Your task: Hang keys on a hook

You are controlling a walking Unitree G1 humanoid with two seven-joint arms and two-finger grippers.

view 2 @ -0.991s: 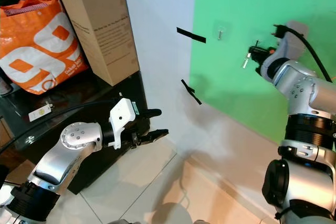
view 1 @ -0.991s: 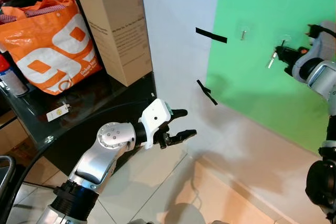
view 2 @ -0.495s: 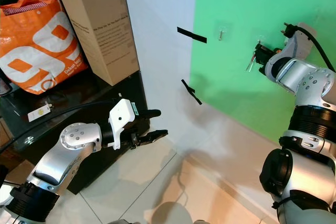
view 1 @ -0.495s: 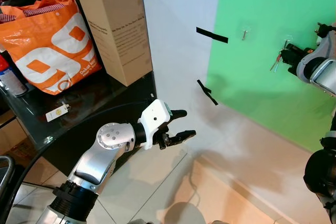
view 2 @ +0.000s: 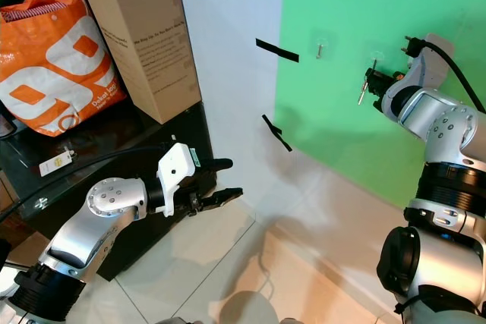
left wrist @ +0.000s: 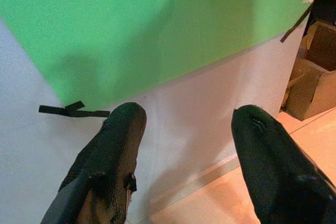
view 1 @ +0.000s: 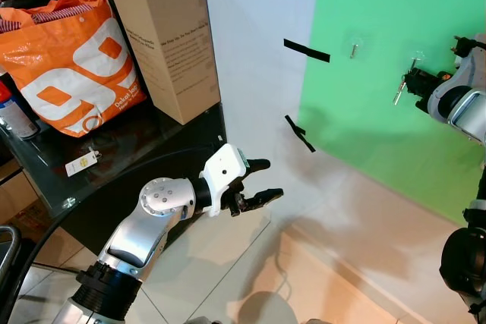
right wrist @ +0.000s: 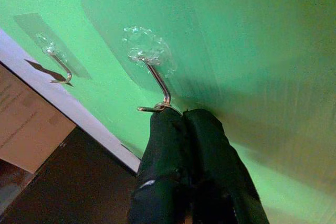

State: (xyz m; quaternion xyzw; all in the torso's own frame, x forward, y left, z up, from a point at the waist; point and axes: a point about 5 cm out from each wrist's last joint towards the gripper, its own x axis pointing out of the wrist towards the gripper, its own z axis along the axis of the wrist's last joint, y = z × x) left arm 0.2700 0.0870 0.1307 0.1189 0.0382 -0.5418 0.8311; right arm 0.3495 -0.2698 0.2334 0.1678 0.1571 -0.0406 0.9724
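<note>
Most of the job looks done; right claw (right wrist: pixel 181 116), closed on the keys (view 2: pixel 362 93), has their ring at the hook (right wrist: pixel 157 85); release remains; left claw (view 1: pixel 262 180) gapes empty.

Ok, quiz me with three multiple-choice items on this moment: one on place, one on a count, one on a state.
1. Where is the right claw?
A. At a hook on the green panel
B. Over the orange bag
C. On the floor

2. How many hooks are on the green panel?
A. One
B. Two
C. Four

3. How do the left claw's fingers stand?
A. Pressed together
B. Apart, holding nothing
C. Clamped on the cardboard box

Answers: 1 A, its fingertips sit at the hook's lower end; 2 B, the second hook is beside it; 3 B, wall shows between them.
</note>
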